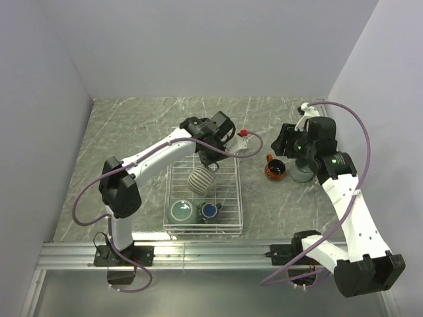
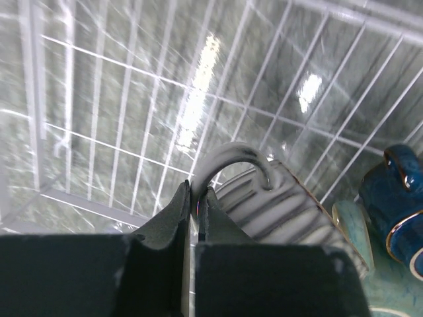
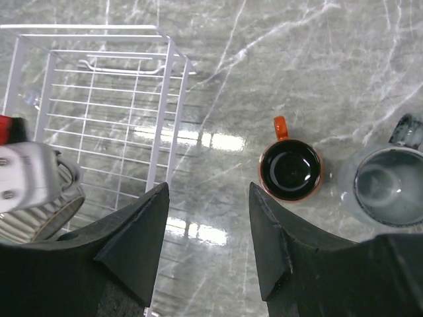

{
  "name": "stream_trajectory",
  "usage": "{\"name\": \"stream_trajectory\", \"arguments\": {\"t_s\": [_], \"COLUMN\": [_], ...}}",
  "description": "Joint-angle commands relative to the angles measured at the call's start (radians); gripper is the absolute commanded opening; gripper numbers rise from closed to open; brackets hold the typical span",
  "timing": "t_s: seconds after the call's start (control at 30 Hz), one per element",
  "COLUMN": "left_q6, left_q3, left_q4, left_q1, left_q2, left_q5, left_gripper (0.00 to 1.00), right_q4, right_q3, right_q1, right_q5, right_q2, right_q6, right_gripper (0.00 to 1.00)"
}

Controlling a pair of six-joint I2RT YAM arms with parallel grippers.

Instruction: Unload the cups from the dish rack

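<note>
In the dish rack (image 1: 226, 186), the left gripper (image 2: 196, 199) has its jaws pressed together on the curved handle (image 2: 232, 156) of the ribbed beige cup (image 1: 198, 179). The cup lies tipped on its side toward the far half of the basket. Nearer the arm bases, a grey-teal mug (image 1: 182, 211) and a dark-blue cup (image 1: 210, 210) sit side by side on the rack floor. The step in hand looks like pulling the ribbed cup out. The next move calls for a straight lift clear of the wire wall before handing the cup to the right gripper, since a thin handle pinch may let the cup swing. To the right, a red-brown mug (image 3: 291, 170) and a grey mug (image 3: 386, 185) stand on the table outside the rack. The right gripper (image 3: 208, 198) hangs above them, jaws apart and holding nothing.
</note>
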Motion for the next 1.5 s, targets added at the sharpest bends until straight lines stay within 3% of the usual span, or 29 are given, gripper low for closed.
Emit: {"name": "stream_trajectory", "arguments": {"t_s": [0.0,0.2,0.3,0.37,0.53,0.63,0.9,1.23,1.27,1.4,1.47], "left_q6": [-0.025,-0.101,-0.163,-0.204,-0.256,-0.275,-0.301,-0.318,-0.322,-0.348,-0.356], "left_q3": [-0.017,-0.041,-0.046,-0.056,-0.066,-0.06,-0.032,-0.021,-0.021,-0.015,-0.017], "left_q4": [0.107,0.254,0.329,0.373,0.398,0.401,0.391,0.398,0.401,0.407,0.41], "left_q1": [0.003,0.055,0.096,0.116,0.128,0.132,0.139,0.144,0.144,0.145,0.145], "left_q2": [-0.105,-0.148,-0.17,-0.182,-0.193,-0.196,-0.208,-0.219,-0.219,-0.222,-0.224], "left_q5": [0.001,0.001,0.015,0.03,0.059,0.075,0.122,0.133,0.139,0.164,0.186], "left_gripper": [0.0,0.0,0.0,0.0,0.0,0.0,0.0,0.0,0.0,0.0,0.0], "right_q4": [0.052,0.128,0.303,0.548,0.937,1.061,1.132,1.145,1.158,1.253,1.262], "right_q3": [-0.014,-0.081,-0.191,-0.312,-0.468,-0.522,-0.462,-0.428,-0.425,-0.425,-0.41], "right_q1": [-0.003,-0.003,0.011,0.09,0.27,0.334,0.427,0.447,0.45,0.456,0.457], "right_q5": [-0.02,-0.112,-0.25,-0.287,-0.212,-0.197,-0.149,-0.166,-0.18,-0.226,-0.238], "right_q2": [-0.022,-0.071,-0.14,-0.177,-0.2,-0.148,0.042,0.14,0.152,0.208,0.218], "right_q6": [0.013,0.09,0.237,0.375,0.55,0.61,0.624,0.668,0.679,0.73,0.736], "right_gripper": [0.59,0.58,0.57,0.57,0.62,0.63,0.63,0.6,0.58,0.34,0.29]}}
